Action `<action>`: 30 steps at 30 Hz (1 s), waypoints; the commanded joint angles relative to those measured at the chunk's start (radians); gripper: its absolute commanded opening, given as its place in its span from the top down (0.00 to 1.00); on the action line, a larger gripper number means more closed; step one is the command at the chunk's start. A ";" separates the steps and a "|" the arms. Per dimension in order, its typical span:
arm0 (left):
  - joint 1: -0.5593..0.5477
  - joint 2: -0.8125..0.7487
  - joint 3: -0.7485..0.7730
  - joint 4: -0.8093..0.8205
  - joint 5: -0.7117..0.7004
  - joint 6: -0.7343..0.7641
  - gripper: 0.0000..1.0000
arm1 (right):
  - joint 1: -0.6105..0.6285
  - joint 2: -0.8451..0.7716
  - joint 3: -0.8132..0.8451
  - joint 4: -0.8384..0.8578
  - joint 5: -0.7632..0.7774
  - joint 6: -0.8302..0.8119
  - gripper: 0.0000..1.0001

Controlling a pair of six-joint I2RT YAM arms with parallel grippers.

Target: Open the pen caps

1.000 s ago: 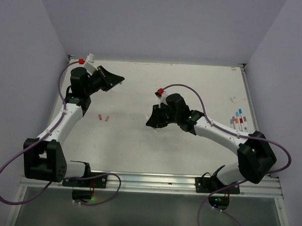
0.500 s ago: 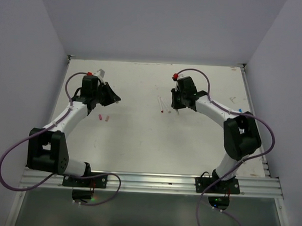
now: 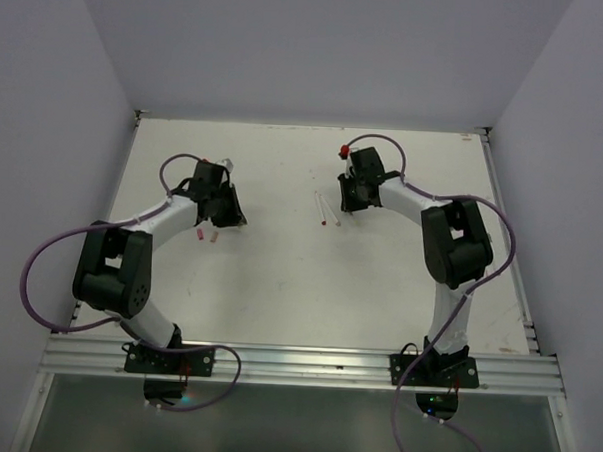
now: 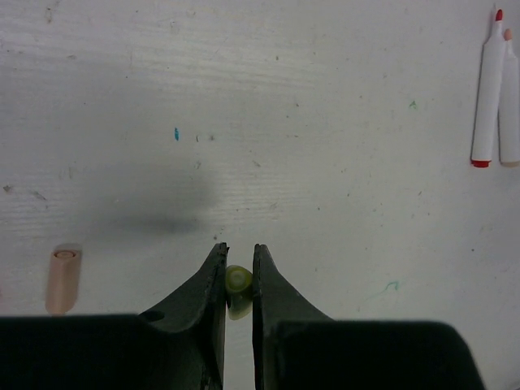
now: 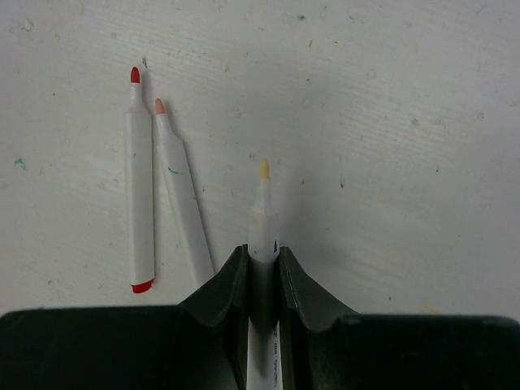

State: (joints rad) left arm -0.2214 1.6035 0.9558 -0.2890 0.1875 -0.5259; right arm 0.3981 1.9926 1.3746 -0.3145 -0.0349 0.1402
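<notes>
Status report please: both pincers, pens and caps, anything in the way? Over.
Left pincer shut on yellow cap. Right pincer shut on yellow pen, uncapped. Red pen and peach pen lie uncapped beside it. Nothing in the way.

Soft, even light from above fills the top view. The white tabletop (image 3: 279, 285) is bright without glare, and the arms (image 3: 167, 218) cast only faint shadows. The strip (image 3: 293, 416) past its near edge is dim. In the left wrist view a blurred grey shadow lies ahead of the left tool (image 4: 239, 253). Its black fingers (image 4: 207, 292) show little detail, and the cap (image 4: 237, 280) between them is slightly soft. In the right wrist view the pen (image 5: 262, 215) throws a pale shadow to its right, and specks on the tabletop look sharp.
</notes>
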 commanded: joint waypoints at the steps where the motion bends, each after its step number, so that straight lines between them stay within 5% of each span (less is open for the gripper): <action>1: -0.001 0.019 0.043 -0.041 -0.066 0.049 1.00 | 0.001 0.026 0.047 0.034 -0.023 -0.027 1.00; 9: -0.007 0.038 0.044 -0.088 -0.164 0.072 1.00 | 0.001 0.055 0.063 0.048 -0.033 -0.042 0.98; 19: -0.015 0.082 0.029 -0.137 -0.345 0.080 0.99 | 0.002 0.087 0.066 0.064 -0.072 -0.028 0.82; 30: -0.027 0.065 0.020 -0.144 -0.413 0.064 0.71 | 0.008 0.087 0.083 0.043 -0.085 -0.034 0.72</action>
State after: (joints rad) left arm -0.2436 1.6875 0.9653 -0.4286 -0.1699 -0.4667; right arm 0.3996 2.0640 1.4166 -0.2703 -0.0998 0.1154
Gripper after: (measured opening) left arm 0.278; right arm 0.275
